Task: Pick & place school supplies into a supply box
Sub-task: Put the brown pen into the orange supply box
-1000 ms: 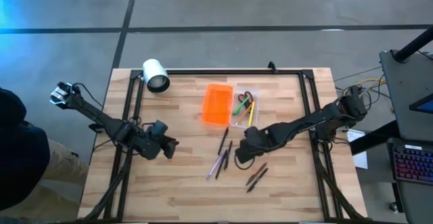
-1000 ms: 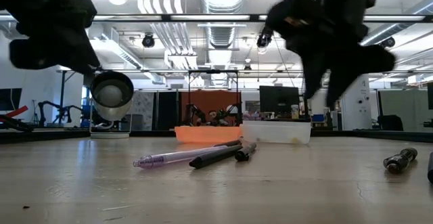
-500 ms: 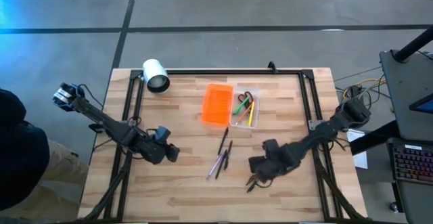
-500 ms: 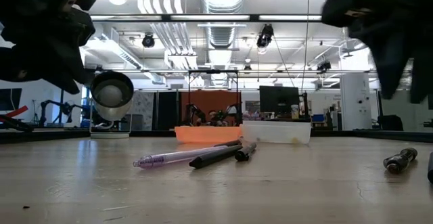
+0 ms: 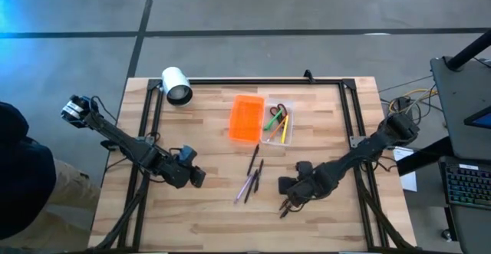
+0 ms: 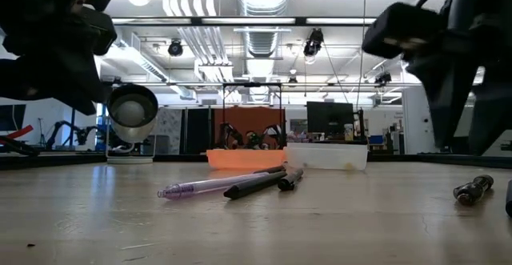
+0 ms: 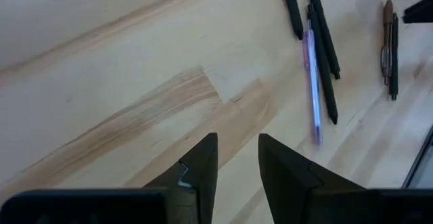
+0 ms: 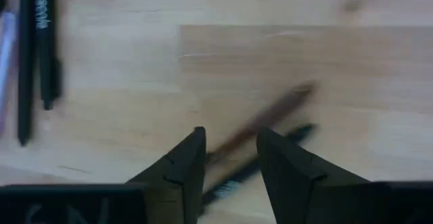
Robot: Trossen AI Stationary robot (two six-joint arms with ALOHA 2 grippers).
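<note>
Right wrist view shows the right gripper [image 8: 230, 158] with its fingers spread a little, empty, poised directly over two pens [image 8: 260, 146] that lie side by side, a brown one and a dark one, both slanting across the gap. In the high view this gripper [image 5: 287, 189] sits at the near right of the table [image 5: 207, 208], just beside that pair [image 5: 291, 202]. To do the pickup well, judged from these views: take one pen only, turn the fingers square across its barrel, descend until the tips nearly touch the wood, then close near mid-length so it does not tip. The neighbouring pen may be caught or rolled away. The left gripper [image 7: 237, 166] waits at the near left, fingers slightly apart, holding nothing. Count: four pens [image 5: 252, 176] loose mid-table, three dark and one purple; two under the right gripper; several more supplies, not countable, in the clear tray [image 5: 276, 125]; one orange lid [image 5: 246, 118] touching the tray's left side, both at the far centre; one white cylinder [image 5: 176, 84] at the far left.
</note>
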